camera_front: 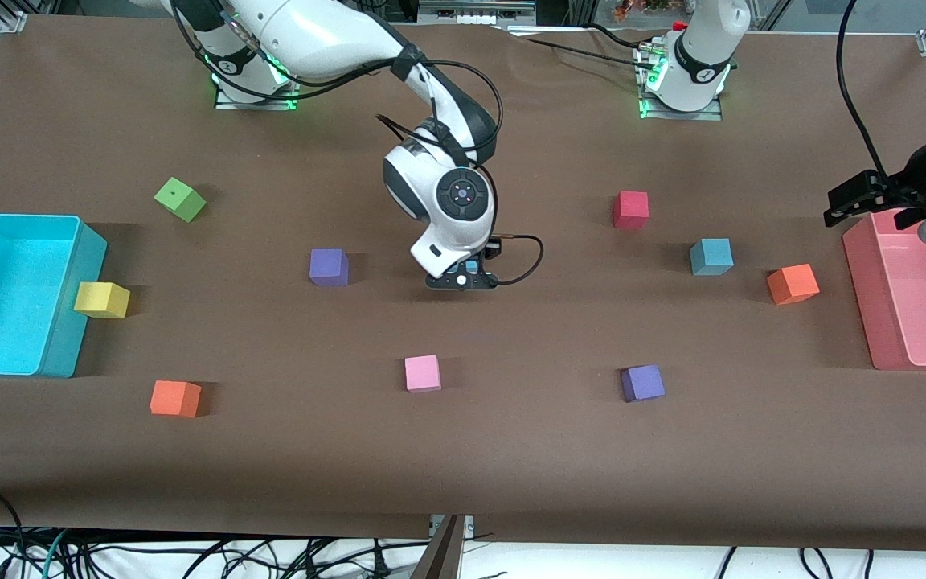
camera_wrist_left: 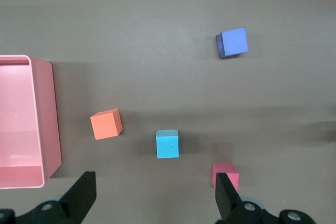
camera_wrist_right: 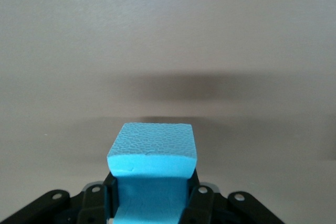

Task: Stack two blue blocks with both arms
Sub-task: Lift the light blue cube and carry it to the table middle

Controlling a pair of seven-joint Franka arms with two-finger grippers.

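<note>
A light-blue block [camera_wrist_right: 152, 153] is squeezed between the jaws of my right gripper [camera_wrist_right: 151, 198], which is shut on it. In the front view only a sliver of this block [camera_front: 472, 265] shows under the right gripper [camera_front: 463, 278], which hangs over the middle of the table. The other blue block [camera_front: 710, 256] sits on the brown table toward the left arm's end, between a red cube and an orange cube. My left gripper [camera_front: 853, 207] hovers open and empty by the pink bin's edge. In the left wrist view, that block [camera_wrist_left: 167, 144] lies apart from the left gripper [camera_wrist_left: 153, 187].
A pink bin [camera_front: 861, 273] stands at the left arm's end and a cyan bin [camera_front: 69, 265] at the right arm's end. Loose cubes lie around: red [camera_front: 631, 209], orange [camera_front: 792, 284], purple [camera_front: 642, 383], pink [camera_front: 423, 373], purple [camera_front: 329, 267], orange [camera_front: 174, 398], yellow [camera_front: 101, 300], green [camera_front: 180, 199].
</note>
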